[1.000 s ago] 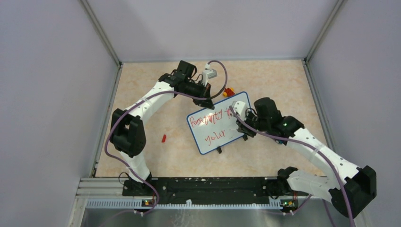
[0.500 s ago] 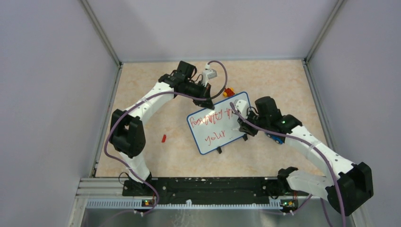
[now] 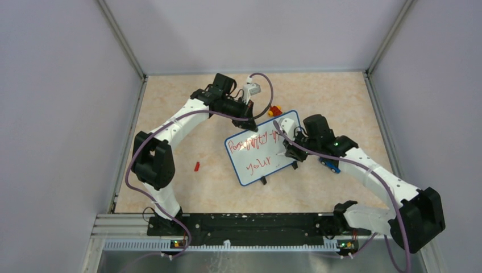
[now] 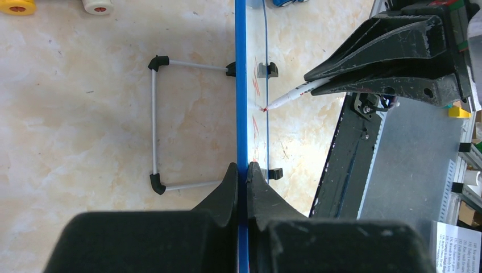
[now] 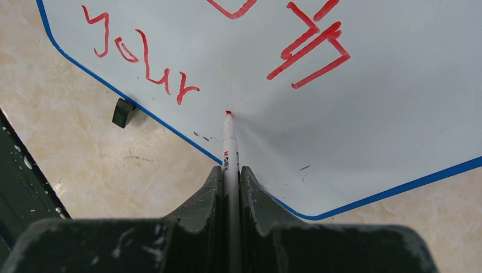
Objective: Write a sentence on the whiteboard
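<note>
Left tool (image 4: 242,166) clamps the whiteboard's (image 4: 241,68) rim — right tool (image 5: 231,168), angled down, grips a marker (image 5: 229,142) touching it.

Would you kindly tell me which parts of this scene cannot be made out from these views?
The sentence: top view, too small to read, its upper line's end crossed by the right arm's cable; right wrist view, upper line cut by the top edge.
The whiteboard face: left wrist view, seen edge-on.
The marker's rear end: left wrist view, hidden inside the right gripper, between its jaws.
</note>
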`<state>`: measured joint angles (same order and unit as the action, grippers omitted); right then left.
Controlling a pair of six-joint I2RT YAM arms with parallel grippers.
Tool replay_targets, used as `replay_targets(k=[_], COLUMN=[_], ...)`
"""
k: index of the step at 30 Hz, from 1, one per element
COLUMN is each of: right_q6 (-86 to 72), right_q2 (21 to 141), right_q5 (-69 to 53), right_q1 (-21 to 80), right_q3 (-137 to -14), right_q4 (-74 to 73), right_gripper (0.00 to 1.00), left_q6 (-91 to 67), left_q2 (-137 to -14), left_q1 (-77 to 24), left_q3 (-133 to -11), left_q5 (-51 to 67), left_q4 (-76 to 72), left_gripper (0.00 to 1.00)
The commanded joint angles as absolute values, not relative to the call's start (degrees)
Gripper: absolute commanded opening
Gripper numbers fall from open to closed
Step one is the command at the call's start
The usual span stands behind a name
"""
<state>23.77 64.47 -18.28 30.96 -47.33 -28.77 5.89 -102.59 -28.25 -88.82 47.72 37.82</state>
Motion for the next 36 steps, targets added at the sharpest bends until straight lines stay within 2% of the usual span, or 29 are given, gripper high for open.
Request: replay_targets(k=[1,16,36], right_q6=[22.81,23.53,26.53], right_q2=[65.65,66.56,63.98], right_q5=[-18.86,-18.79,-14.14], right_q1=[30.7,34.07,33.61], right_q3=[-50.74,-49.39,-47.03], right_q4=[-25.82,-26.0,-28.39], right_gripper=[0.0,0.0,0.0], left_q6=[7.5,7.64,7.9], left_q2=[-102.22,-102.48,-102.58], left_q1=[-29.97,-29.93,-29.97], left_q3=[-87.36,-87.14,-87.28], left_q5=[46.93,47.0,46.78], left_q4=[38.5,38.41,38.58], left_gripper=[0.0,0.0,0.0])
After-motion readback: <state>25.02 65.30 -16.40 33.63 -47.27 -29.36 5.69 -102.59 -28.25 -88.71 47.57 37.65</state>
